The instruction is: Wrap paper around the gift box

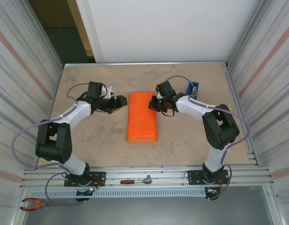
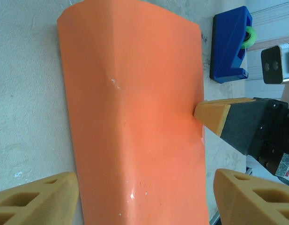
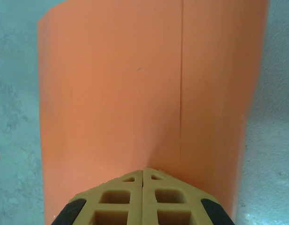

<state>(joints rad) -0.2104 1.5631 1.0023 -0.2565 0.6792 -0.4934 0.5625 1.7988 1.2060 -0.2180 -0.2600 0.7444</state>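
orange paper (image 1: 142,117) in the middle of the table (image 1: 97,145), folded into a long flat bundle. long axis from the near edge toward the far wall, one short end facing the arm bases, the other the wall. left gripper (image 1: 120,104) just beside the bundle's left side, near its far end, fingers (image 2: 36,199) spread wide and clasping nothing. right gripper (image 1: 155,104) opposite, fingers pressed together, tip pushed against the paper's right edge. blue tape dispenser (image 1: 194,87) near the far right corner, well apart from the paper.
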